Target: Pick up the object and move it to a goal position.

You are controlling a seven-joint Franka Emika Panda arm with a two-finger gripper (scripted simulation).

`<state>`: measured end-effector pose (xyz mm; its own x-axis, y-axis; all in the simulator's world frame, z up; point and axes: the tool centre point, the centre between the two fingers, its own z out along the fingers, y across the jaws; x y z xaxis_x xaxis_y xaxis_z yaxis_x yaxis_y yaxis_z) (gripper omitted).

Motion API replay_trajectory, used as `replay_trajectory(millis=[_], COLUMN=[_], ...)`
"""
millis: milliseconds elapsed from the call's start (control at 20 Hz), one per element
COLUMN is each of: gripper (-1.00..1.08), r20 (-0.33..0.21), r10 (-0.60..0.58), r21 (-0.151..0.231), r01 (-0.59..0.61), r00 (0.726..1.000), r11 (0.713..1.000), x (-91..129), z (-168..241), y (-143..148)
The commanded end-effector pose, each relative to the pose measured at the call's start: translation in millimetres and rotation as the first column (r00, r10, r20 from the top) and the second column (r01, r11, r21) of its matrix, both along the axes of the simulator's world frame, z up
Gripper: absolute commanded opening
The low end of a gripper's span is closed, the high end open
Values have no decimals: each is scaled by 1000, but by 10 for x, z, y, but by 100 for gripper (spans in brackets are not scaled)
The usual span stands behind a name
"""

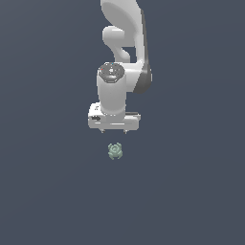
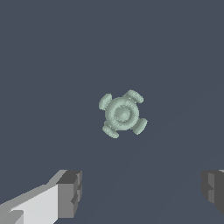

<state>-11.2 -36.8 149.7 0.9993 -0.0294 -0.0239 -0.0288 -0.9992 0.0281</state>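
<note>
The object (image 1: 115, 150) is a small pale grey-green lumpy figure with rounded lobes, lying on the dark floor just in front of the arm in the exterior view. In the wrist view it (image 2: 122, 113) shows from above as a round body with four knobs. My gripper (image 1: 114, 130) hangs above and slightly behind it, not touching it. Its jaws stand wide apart and empty; the two dark fingertips (image 2: 70, 193) show far apart in the wrist view, with the object apart from them.
The white arm (image 1: 122, 48) rises behind the gripper. The dark grey-blue floor (image 1: 191, 191) spreads all around the object.
</note>
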Motion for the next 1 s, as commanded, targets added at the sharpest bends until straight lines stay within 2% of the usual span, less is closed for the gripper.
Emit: replay_trajectory(millis=[0, 450, 950], gripper=[100, 100, 100], r20=[0, -17, -11], r10=[0, 14, 35], r21=[0, 20, 21], r01=[0, -14, -35], r00=[1000, 1000, 999], r11=[1000, 1000, 999], x=[0, -54, 22], z=[0, 58, -28], y=[0, 277, 232])
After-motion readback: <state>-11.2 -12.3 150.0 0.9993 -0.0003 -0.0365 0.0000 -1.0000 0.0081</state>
